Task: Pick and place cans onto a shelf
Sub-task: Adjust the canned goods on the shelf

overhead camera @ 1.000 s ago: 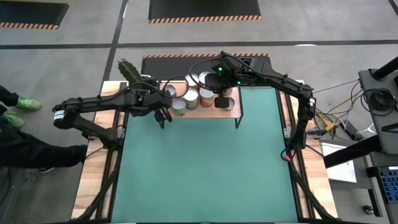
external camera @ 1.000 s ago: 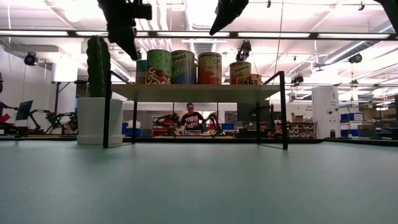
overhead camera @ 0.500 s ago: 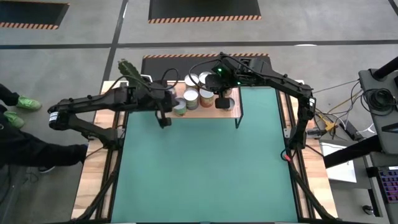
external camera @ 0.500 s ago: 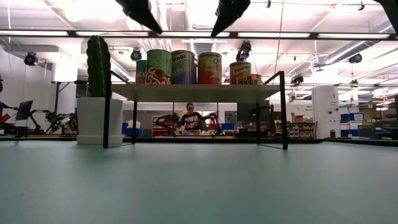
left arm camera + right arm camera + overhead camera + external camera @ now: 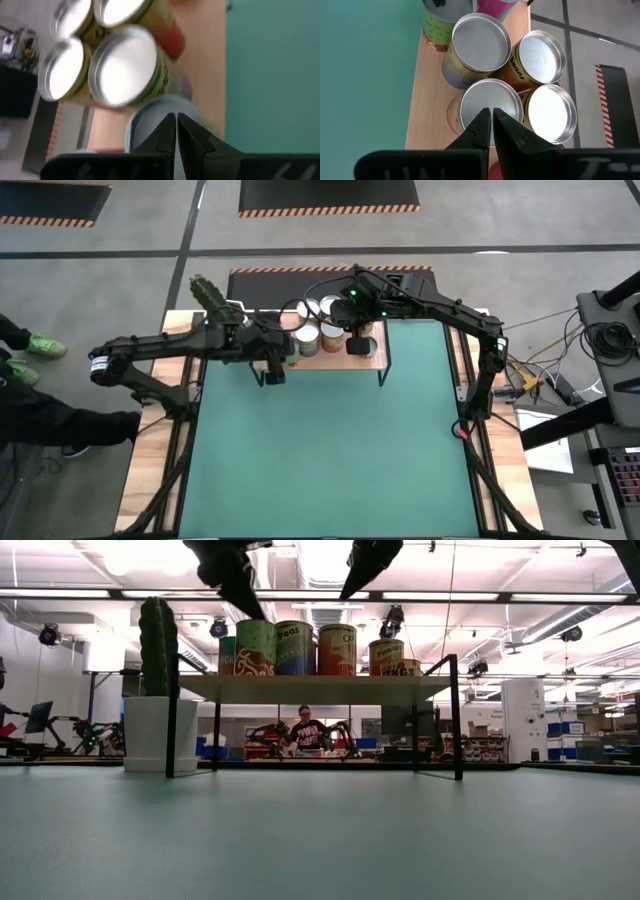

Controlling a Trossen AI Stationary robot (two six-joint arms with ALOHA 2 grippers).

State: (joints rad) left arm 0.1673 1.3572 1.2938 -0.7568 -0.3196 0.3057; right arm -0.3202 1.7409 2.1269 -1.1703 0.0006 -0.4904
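Note:
Several cans [image 5: 322, 330] with shiny silver tops stand upright in a cluster on the light-wood shelf [image 5: 381, 352] at the table's far edge; the low view shows their coloured labels [image 5: 300, 648]. My left gripper [image 5: 272, 376] is shut and slants down over the shelf's near left part, beside the green-labelled can [image 5: 255, 645]; the left wrist view shows its fingertips [image 5: 176, 122] closed with the can tops [image 5: 125, 65] beyond them. My right gripper [image 5: 358, 343] is shut and hangs above the cluster, its fingertips [image 5: 491, 116] over one can's top [image 5: 490, 100] and clear of it in the low view [image 5: 347, 588].
A cactus in a white pot [image 5: 158, 690] stands left of the shelf, close behind my left arm [image 5: 160, 350]. The shelf's thin black legs [image 5: 456, 715] stand on the green mat [image 5: 330, 450], which stretches wide toward the near edge. A person [image 5: 305, 730] shows in the room behind.
My left gripper has gone toward the table's right edge, along the shelf's near side toward the cans. It has tipped from pointing steeply down to a slant and stayed shut. The cans have not moved.

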